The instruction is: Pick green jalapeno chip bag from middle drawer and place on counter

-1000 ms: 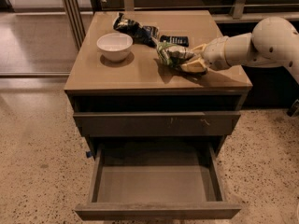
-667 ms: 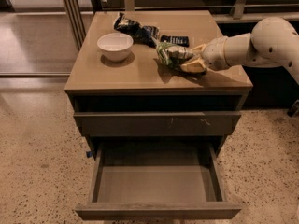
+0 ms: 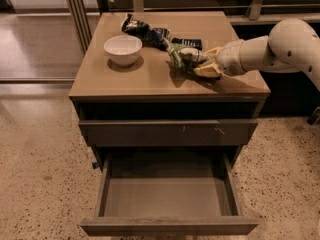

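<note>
The green jalapeno chip bag (image 3: 182,56) lies crumpled on the right half of the tan counter (image 3: 145,81). My gripper (image 3: 202,65) comes in from the right on the white arm and is opening at the bag's right end, just above the counter top. The middle drawer (image 3: 169,226) is pulled wide open below, and its grey floor is bare.
A white bowl (image 3: 123,49) stands on the counter's left part. A black-and-blue snack bag (image 3: 144,32) and a small flat black packet (image 3: 187,43) lie at the back. A shut grey drawer front with pale scratches (image 3: 170,132) sits above the open drawer. Speckled floor surrounds the cabinet.
</note>
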Robot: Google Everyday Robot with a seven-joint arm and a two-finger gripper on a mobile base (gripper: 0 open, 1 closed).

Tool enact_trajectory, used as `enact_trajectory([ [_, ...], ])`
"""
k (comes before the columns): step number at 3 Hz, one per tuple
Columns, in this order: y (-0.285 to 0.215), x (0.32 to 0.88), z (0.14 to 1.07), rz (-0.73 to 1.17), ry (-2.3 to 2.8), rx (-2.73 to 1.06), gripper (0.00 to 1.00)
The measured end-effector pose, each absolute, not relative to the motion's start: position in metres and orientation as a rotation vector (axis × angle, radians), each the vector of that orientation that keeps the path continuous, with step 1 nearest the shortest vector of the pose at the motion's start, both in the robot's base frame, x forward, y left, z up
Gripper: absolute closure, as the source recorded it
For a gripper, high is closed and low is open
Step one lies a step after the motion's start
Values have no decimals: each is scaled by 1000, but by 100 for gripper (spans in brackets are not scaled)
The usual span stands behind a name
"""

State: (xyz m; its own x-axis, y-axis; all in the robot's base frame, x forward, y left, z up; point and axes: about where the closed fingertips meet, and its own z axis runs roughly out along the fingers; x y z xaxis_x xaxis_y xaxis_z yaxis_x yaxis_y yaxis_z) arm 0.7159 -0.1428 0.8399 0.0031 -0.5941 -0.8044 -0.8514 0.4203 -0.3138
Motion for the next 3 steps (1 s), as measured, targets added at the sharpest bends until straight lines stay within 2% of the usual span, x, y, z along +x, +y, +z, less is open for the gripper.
enact_trajectory([
  [1, -143, 716, 840, 328, 1692, -1272, 12],
  [2, -143, 716, 840, 328, 1692, -1273, 0],
  [3, -143, 716, 840, 328, 1692, -1273, 0],
])
